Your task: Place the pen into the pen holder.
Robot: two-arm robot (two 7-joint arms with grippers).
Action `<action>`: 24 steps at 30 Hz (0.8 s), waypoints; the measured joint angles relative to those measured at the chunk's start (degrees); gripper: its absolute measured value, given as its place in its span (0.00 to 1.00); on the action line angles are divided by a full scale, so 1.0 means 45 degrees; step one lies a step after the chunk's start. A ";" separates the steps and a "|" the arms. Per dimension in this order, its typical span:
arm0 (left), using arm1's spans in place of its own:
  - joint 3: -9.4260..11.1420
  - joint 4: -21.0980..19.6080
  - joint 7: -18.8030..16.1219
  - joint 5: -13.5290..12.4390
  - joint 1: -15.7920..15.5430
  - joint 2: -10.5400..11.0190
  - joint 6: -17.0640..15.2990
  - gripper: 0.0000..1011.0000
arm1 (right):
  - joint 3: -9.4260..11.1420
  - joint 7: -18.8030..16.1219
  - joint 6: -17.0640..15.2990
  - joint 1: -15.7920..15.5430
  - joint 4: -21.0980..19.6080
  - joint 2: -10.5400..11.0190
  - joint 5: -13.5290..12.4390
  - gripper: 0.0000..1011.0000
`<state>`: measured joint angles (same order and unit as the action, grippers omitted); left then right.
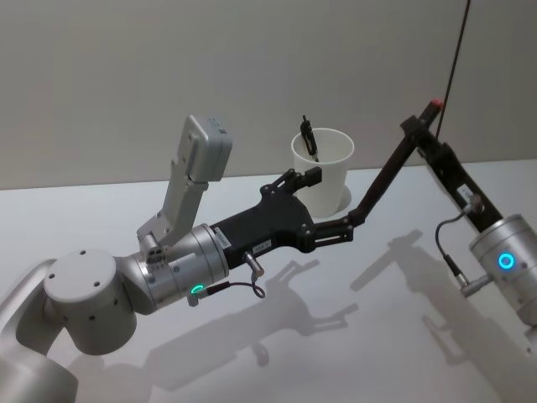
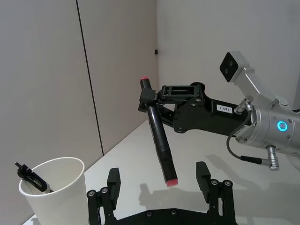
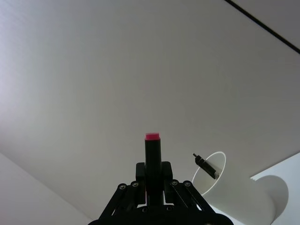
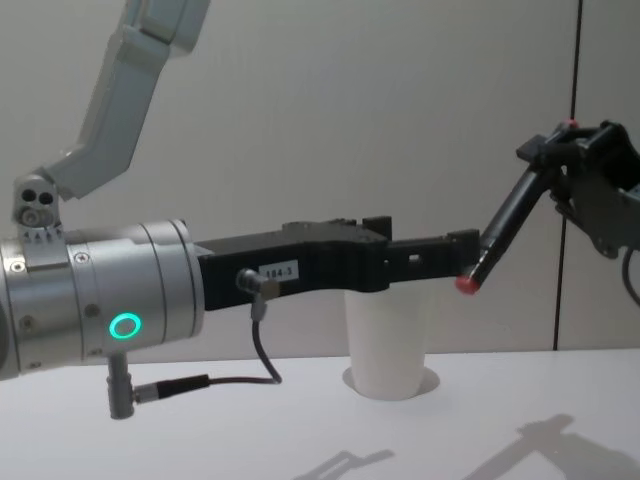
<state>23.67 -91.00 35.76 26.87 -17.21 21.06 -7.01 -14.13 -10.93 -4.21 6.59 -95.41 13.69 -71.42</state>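
Pen (image 1: 382, 186), black with red ends, hangs tilted in the air to the right of the pen holder (image 1: 325, 168), clamped near its top end by the right gripper (image 1: 417, 132). The left gripper (image 1: 334, 206) reaches in beside the cup, its fingers spread wide, the pen's lower tip between them. Inside the white cup on the table (image 1: 352, 336) leans another dark pen (image 1: 309, 137).

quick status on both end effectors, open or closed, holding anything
Left end effector: open, holding nothing, raised beside the pen holder.
Right end effector: shut on the pen, gripped near its upper end.
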 joint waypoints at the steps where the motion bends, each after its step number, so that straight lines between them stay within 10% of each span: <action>1: 0.0000 0.0000 0.0000 0.0000 0.0000 0.0000 0.0000 0.99 | 0.0009 0.0001 0.0019 0.0034 0.0035 -0.0003 -0.0002 0.20; 24: -0.0001 0.0000 0.0000 0.0001 0.0000 0.0000 0.0000 0.99 | 0.0162 -0.0535 0.0495 0.1909 0.2100 -0.0545 0.0229 0.20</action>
<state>23.66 -91.00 35.76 26.87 -17.21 21.06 -7.01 -13.40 -13.34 -1.98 15.18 -85.96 11.24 -70.39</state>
